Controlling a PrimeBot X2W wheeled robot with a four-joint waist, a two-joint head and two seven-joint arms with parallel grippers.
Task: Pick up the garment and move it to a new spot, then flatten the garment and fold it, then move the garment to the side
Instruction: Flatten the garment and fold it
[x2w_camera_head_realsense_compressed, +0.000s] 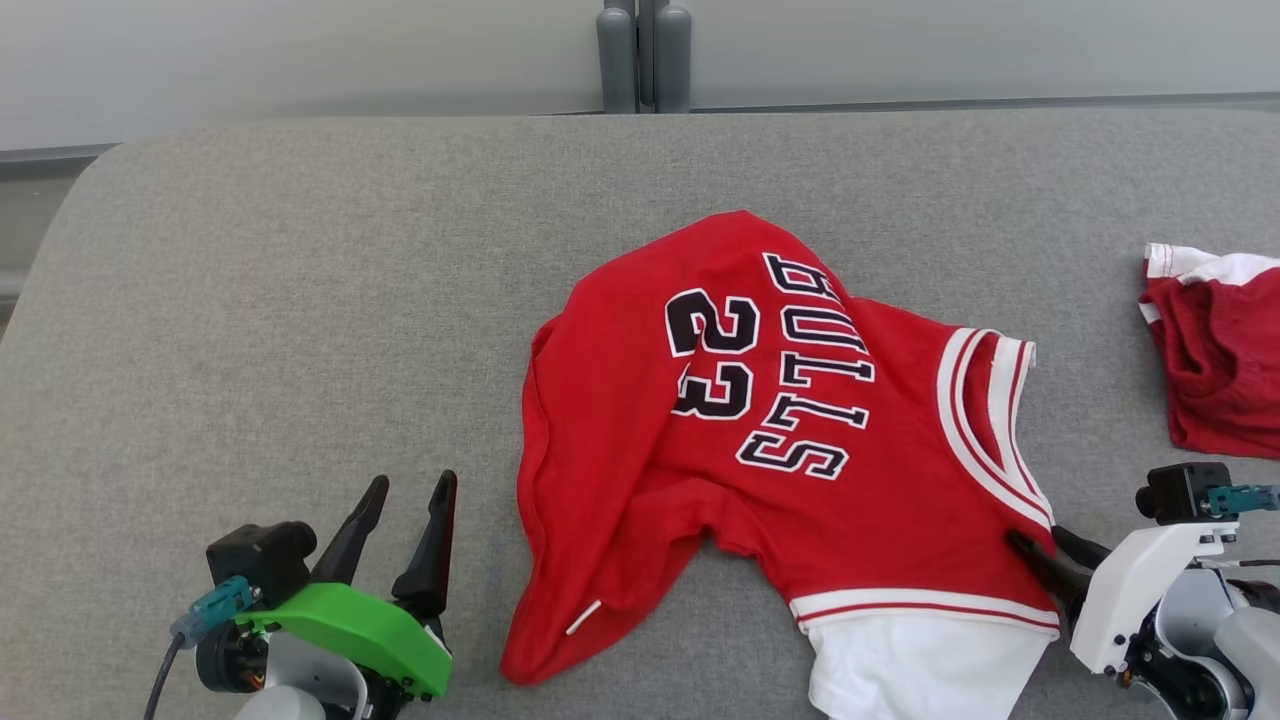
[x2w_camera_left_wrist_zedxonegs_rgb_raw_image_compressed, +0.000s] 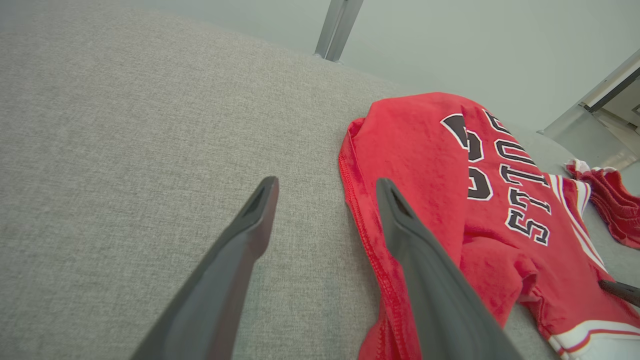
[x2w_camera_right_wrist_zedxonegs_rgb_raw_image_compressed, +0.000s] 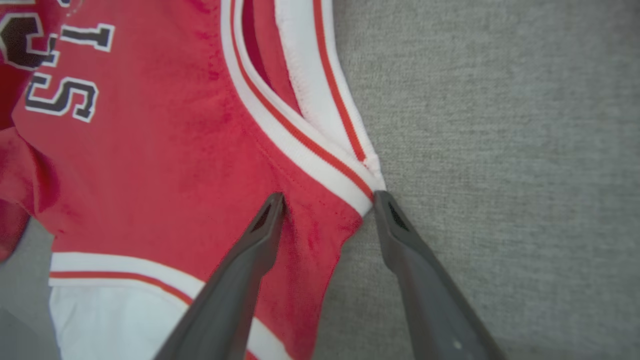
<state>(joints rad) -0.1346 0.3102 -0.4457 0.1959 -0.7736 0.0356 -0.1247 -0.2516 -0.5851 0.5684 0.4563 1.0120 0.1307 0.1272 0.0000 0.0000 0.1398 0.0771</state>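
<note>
The garment (x2w_camera_head_realsense_compressed: 620, 420) is a red basketball jersey with white trim and black lettering, lying rumpled on the grey padded table (x2w_camera_head_realsense_compressed: 250, 300). My left gripper (x2w_camera_head_realsense_compressed: 412, 490) hovers open just left of the jersey's hem, with nothing between its fingers. In the left wrist view the left gripper (x2w_camera_left_wrist_zedxonegs_rgb_raw_image_compressed: 326, 187) points at bare table beside the garment (x2w_camera_left_wrist_zedxonegs_rgb_raw_image_compressed: 415, 150). My right gripper (x2w_camera_head_realsense_compressed: 1040, 545) is at the jersey's near right shoulder. In the right wrist view the right gripper (x2w_camera_right_wrist_zedxonegs_rgb_raw_image_compressed: 329, 200) stands open astride the shoulder corner of the garment (x2w_camera_right_wrist_zedxonegs_rgb_raw_image_compressed: 165, 150), one finger over red cloth, the other at the trim's tip.
A second red and white cloth (x2w_camera_head_realsense_compressed: 1220, 350) lies bunched at the table's right edge, also seen as a red cloth (x2w_camera_left_wrist_zedxonegs_rgb_raw_image_compressed: 610, 200) in the left wrist view. Grey posts (x2w_camera_head_realsense_compressed: 645, 55) stand behind the table's far edge. Wide bare table stretches to the left.
</note>
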